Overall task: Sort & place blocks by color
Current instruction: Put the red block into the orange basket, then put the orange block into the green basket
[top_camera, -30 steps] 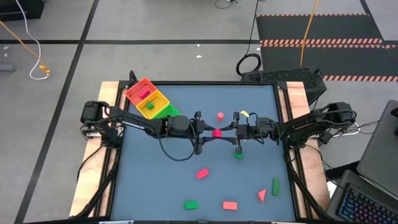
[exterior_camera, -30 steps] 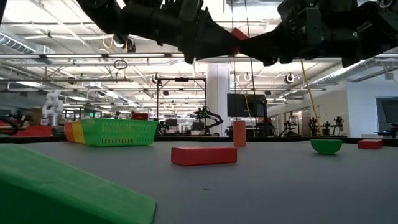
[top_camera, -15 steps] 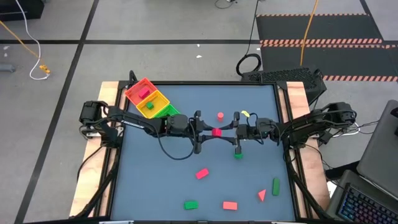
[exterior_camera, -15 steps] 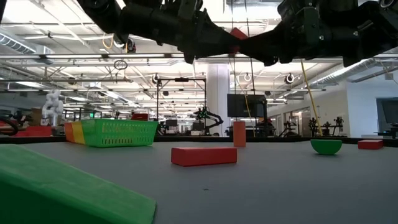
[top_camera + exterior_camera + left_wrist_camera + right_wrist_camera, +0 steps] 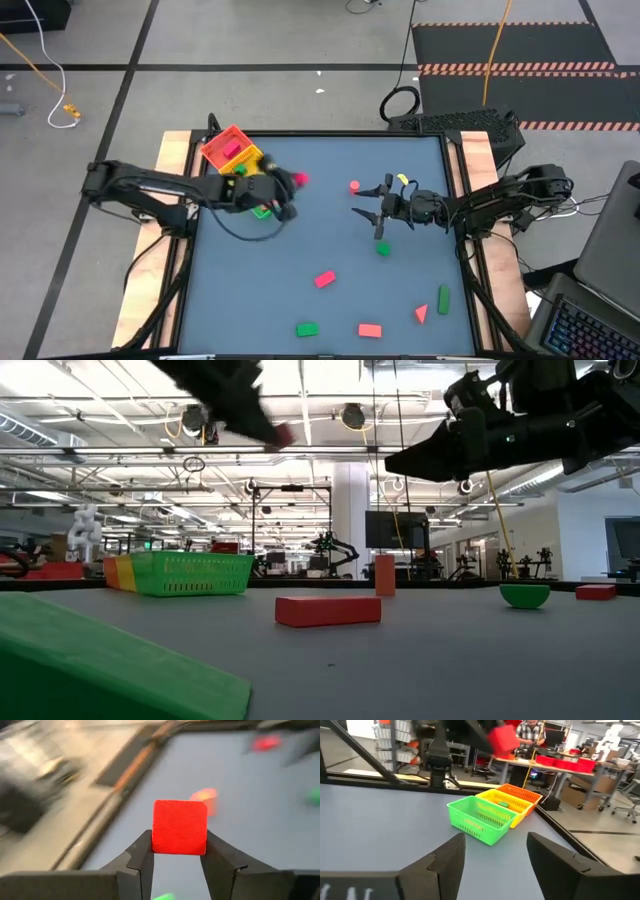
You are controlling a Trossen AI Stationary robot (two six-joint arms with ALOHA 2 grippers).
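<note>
Left gripper (image 5: 176,854) has its jaws clamped on a red cube (image 5: 179,827), pinched square between both fingertips, up off the table (image 5: 330,240) just at 3 o'clock of the 3-compartment tray (image 5: 236,160). Right gripper (image 5: 362,203) hangs near table centre, jaws spread with nothing between them, a small red cylinder (image 5: 354,185) just at its 12 o'clock.

Grey tiled floor (image 5: 250,40) surrounds the table; ceiling lights (image 5: 120,455) glow overhead.
</note>
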